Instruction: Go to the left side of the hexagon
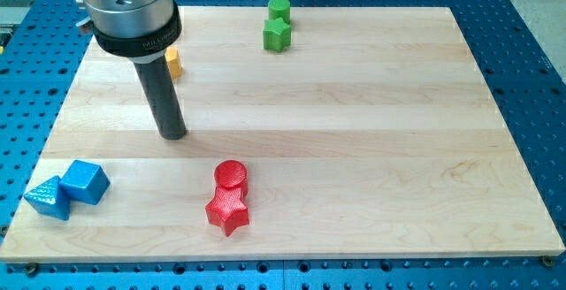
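My tip [173, 134] is resting on the wooden surface [354, 104] toward the view's left; there is no hand, only the rod, and it is holding nothing. An orange block [174, 63], mostly hidden behind the rod so its shape is unclear, is sitting above the tip. Green cylinder [279, 9] and green star [277, 34] are touching at the top. Red cylinder [232, 174] and red star [227, 209] are touching at the bottom. Blue cube [86, 181] and blue pyramid [49, 197] are sitting bottom left.

A single camera looks down at an angle from above the near edge of the wooden desk [354, 104], facing its far edge and taking in nearly the whole top, fairly close.
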